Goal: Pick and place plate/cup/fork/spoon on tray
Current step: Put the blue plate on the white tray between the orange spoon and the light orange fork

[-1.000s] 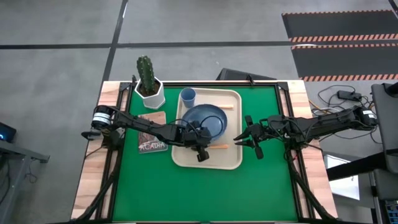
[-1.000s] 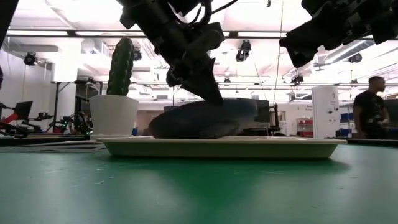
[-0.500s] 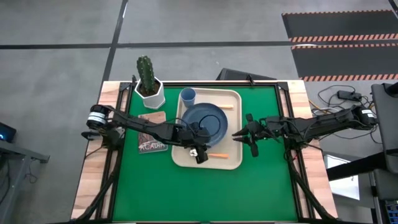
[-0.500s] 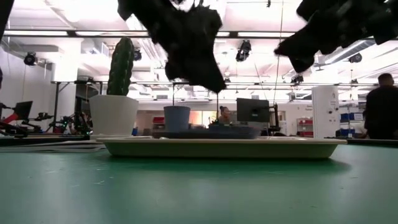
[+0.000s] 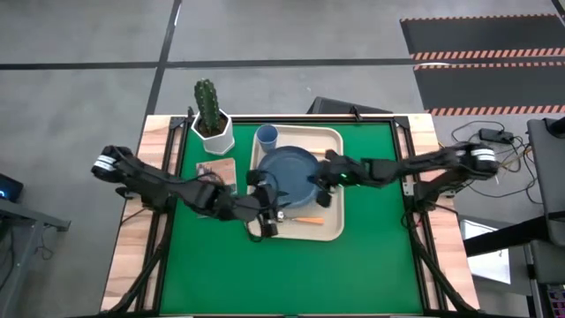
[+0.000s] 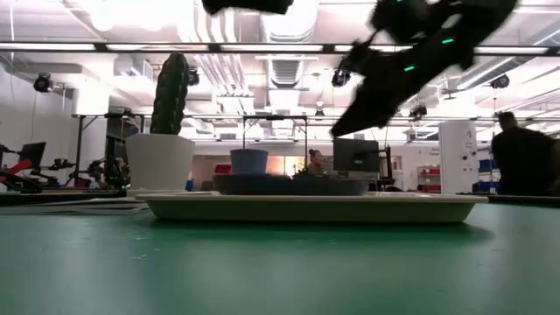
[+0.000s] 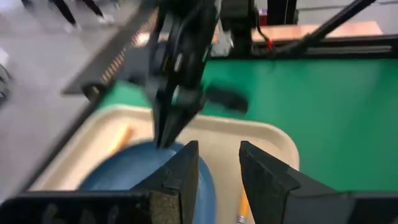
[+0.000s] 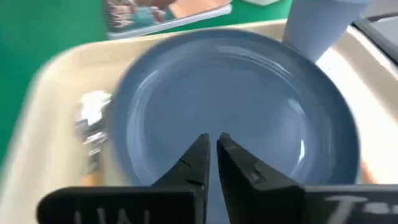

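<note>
**Plate down on the tray, both arms over it**

On the green tabletop (image 5: 371, 256), the plate (image 5: 290, 170) lies flat in the beige tray (image 5: 334, 231), directly beneath the right jaws (image 8: 211, 155), which are pressed together and empty. The cup (image 5: 267, 137) stands just beyond the plate's rim. An orange-handled utensil (image 5: 305, 220) lies on the tray beside the left jaws (image 7: 214, 168), spread and holding nothing. Judging from this, lifting both arms straight up would avoid nudging the plate.

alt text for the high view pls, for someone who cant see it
Seen from above, a blue plate and blue cup sit on a beige tray on a green table. The right gripper hovers over the plate; the left gripper hangs at the tray's near-left corner.
</note>
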